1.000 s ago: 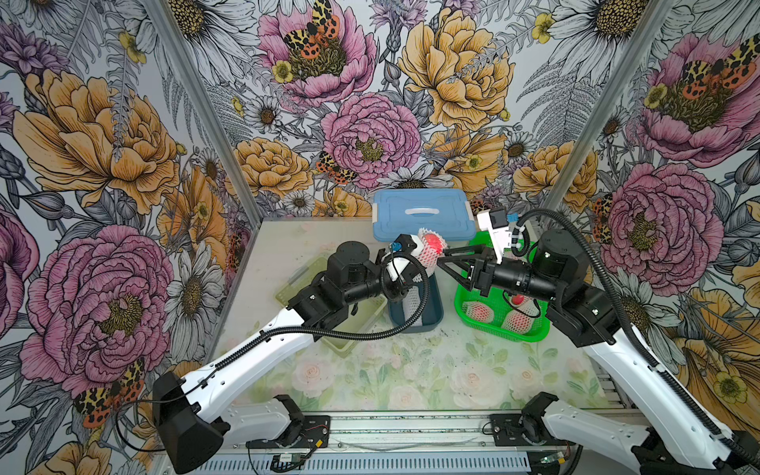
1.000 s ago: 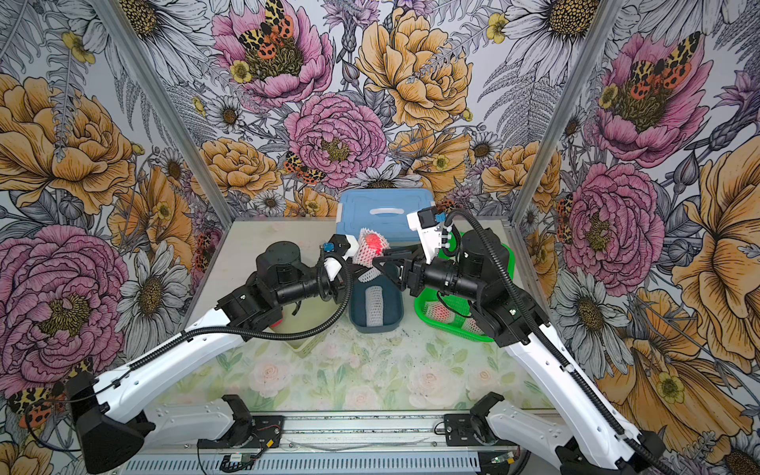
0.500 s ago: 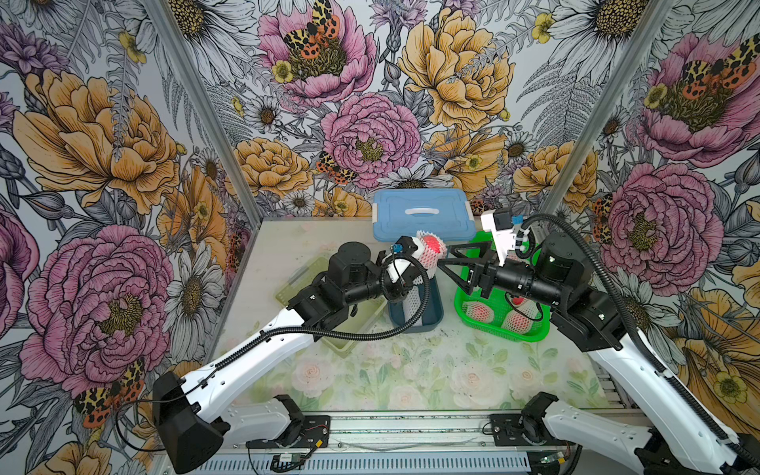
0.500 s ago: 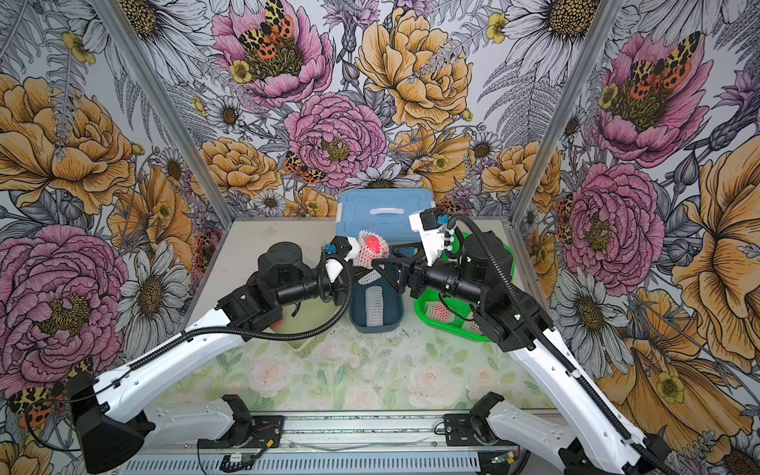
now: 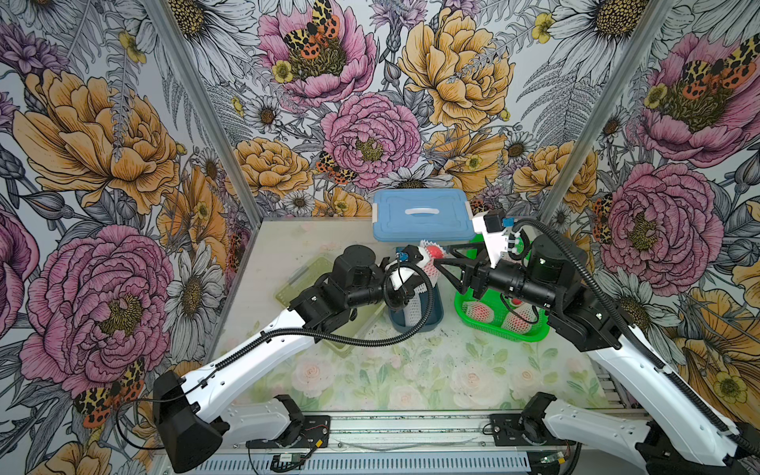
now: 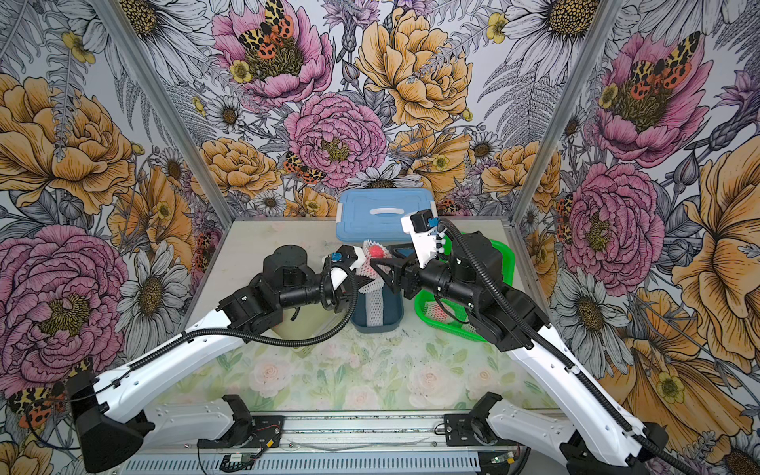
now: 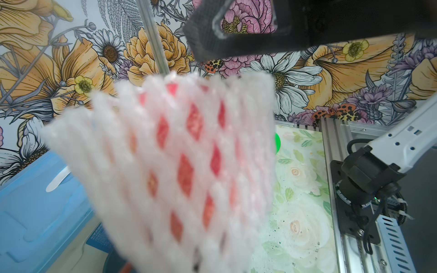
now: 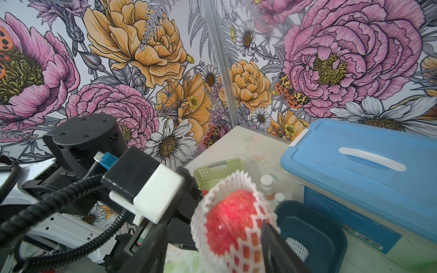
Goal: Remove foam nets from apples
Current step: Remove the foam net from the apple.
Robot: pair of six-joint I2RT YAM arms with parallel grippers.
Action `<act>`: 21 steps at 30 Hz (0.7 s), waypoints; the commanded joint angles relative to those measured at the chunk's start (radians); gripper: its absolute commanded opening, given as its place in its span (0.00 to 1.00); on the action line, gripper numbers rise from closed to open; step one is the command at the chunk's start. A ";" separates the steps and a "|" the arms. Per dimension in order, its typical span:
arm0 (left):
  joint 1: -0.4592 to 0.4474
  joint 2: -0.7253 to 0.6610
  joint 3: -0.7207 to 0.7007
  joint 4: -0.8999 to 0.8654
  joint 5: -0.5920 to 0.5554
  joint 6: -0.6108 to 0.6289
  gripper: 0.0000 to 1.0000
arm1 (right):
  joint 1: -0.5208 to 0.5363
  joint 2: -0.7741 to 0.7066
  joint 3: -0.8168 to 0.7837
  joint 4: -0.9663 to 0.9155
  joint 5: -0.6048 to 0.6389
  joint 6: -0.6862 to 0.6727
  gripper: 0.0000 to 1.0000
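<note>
Green basket (image 5: 459,302): netted apples (image 5: 479,311) | navy bin (image 6: 395,317): loose net (image 6: 376,307) | left pincer (image 8: 192,212) pinching sleeve (image 7: 142,165) | right pincer (image 8: 212,234) spread

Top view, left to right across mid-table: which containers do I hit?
Pale green plastic lattice tray → dark blue plastic bin → bright green plastic lattice basket. The light blue lidded box sits behind and overlaps the bin, so it is left out.
</note>
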 commanded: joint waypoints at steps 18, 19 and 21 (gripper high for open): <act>-0.018 -0.074 -0.133 0.080 0.101 0.248 0.00 | -0.011 0.100 0.317 -0.572 -0.143 -0.293 0.38; -0.022 -0.072 -0.130 0.070 0.096 0.254 0.00 | -0.005 0.104 0.326 -0.591 -0.159 -0.306 0.39; -0.039 -0.073 -0.134 0.065 0.072 0.270 0.00 | 0.010 0.117 0.337 -0.626 -0.170 -0.330 0.42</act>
